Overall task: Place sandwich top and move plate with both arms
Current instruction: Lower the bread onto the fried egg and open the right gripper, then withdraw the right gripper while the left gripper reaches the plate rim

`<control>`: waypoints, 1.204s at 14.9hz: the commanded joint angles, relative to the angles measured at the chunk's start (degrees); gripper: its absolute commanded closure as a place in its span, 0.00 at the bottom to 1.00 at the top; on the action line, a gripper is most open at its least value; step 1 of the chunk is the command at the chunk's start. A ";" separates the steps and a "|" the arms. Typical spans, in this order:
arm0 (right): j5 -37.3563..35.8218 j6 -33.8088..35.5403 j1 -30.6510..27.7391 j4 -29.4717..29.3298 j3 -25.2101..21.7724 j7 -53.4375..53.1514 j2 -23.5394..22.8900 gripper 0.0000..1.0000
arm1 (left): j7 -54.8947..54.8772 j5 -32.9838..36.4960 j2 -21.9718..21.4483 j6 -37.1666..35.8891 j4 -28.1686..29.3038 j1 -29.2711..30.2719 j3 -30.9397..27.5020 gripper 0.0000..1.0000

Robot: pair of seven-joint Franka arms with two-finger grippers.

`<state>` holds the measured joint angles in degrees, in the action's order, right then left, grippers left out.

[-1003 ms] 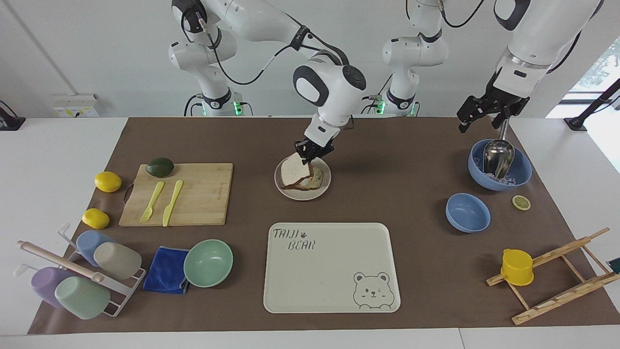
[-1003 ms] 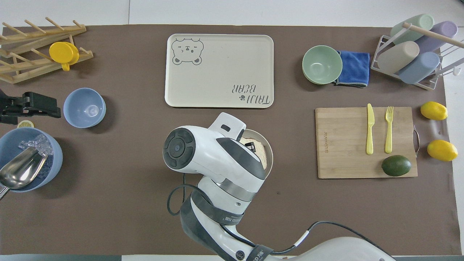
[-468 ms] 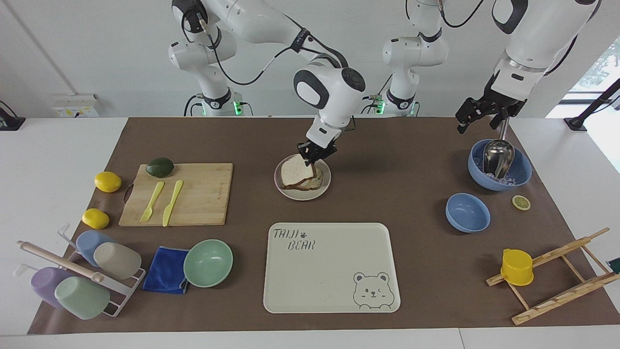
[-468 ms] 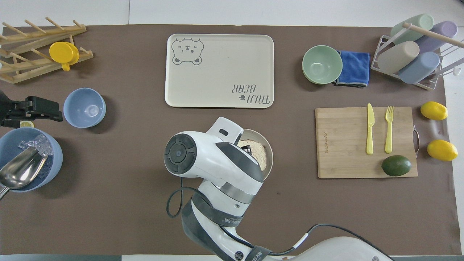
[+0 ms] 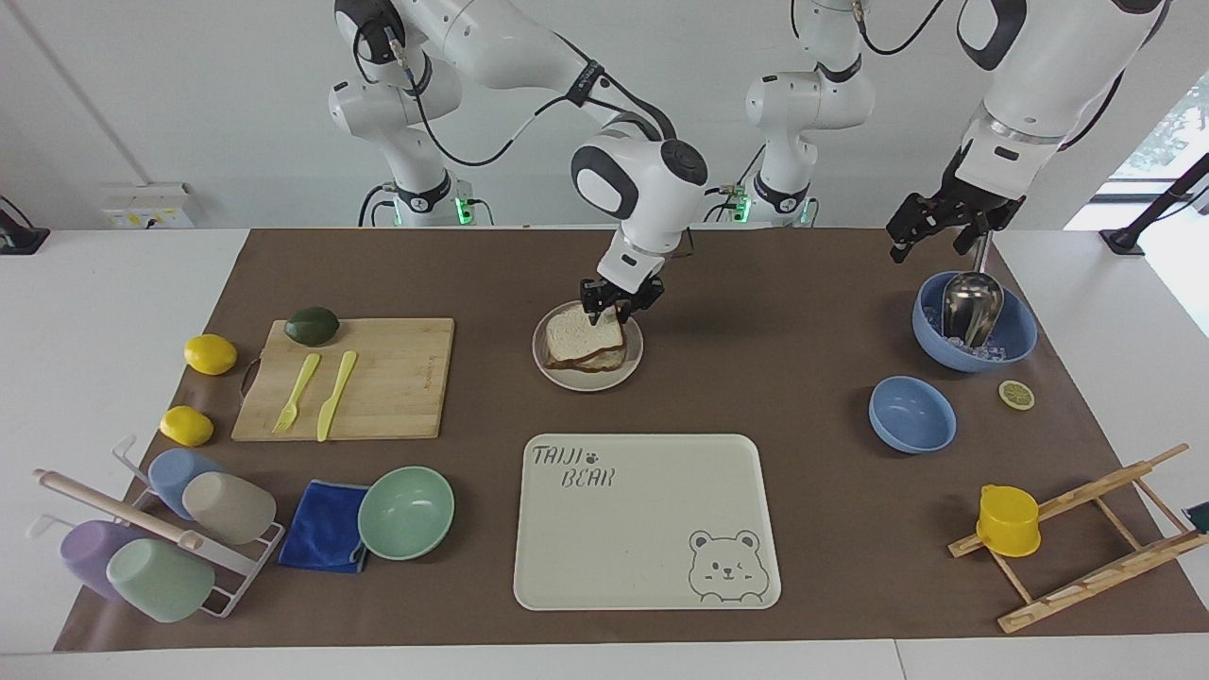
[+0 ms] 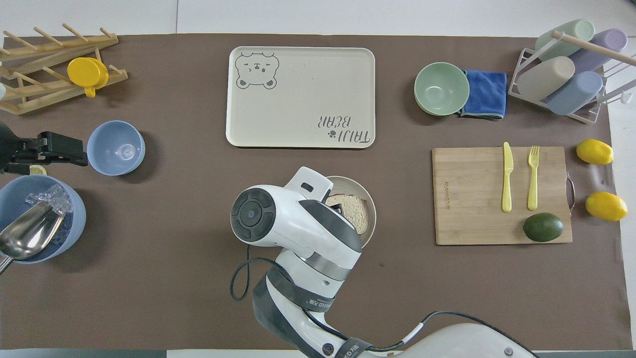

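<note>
The sandwich top (image 5: 578,331) is a plain speckled slice lying flat on the lower slice, on the small round plate (image 5: 587,382) in the middle of the mat, nearer to the robots than the tray. My right gripper (image 5: 614,308) hangs just over the slice's edge nearest the robots, fingers open, holding nothing. In the overhead view the right arm covers most of the plate (image 6: 371,201); part of the slice (image 6: 357,211) shows. My left gripper (image 5: 930,247) waits open and empty above the ice bowl, and also shows in the overhead view (image 6: 69,151).
The cream bear tray (image 5: 642,567) lies farther from the robots than the plate. A blue bowl (image 5: 1020,340) with ice and a metal scoop, a small blue bowl (image 5: 911,413) and a lemon slice (image 5: 1016,394) are at the left arm's end. A cutting board (image 5: 397,378) and green bowl (image 5: 406,510) are at the right arm's end.
The slice hung tilted from my right gripper over the plate; it now lies flat on the sandwich and the gripper has let go. The left gripper barely shifted.
</note>
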<state>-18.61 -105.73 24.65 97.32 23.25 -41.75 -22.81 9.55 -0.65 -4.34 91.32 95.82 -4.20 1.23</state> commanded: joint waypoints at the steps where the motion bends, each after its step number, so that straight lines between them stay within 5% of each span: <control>1: 1.56 -1.23 -0.83 2.26 1.00 -1.40 1.80 0.25 | -0.76 0.03 -1.73 1.85 2.27 0.42 0.27 0.00; 6: 2.43 -1.05 -1.62 0.24 1.01 -0.53 2.32 0.15 | -0.67 -0.32 -1.73 4.21 4.11 0.33 0.27 0.00; 8: 3.92 -0.88 -4.42 -0.46 0.83 1.14 4.16 0.00 | -0.59 -0.40 -1.90 6.23 6.21 -0.11 0.27 0.00; 12: 12.70 3.33 -13.47 -1.43 -0.74 7.12 10.65 0.00 | -0.50 -2.77 -1.82 10.97 10.78 -1.68 0.62 0.00; 18: 20.02 12.47 -14.63 -1.52 -18.04 22.29 20.78 0.00 | 1.77 -8.57 0.20 21.69 18.87 -7.74 0.62 0.00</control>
<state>-1.04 -94.65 10.13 94.54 10.10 -26.32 -4.86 9.79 -7.74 -4.16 108.98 111.42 -9.08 2.46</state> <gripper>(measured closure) 0.000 0.000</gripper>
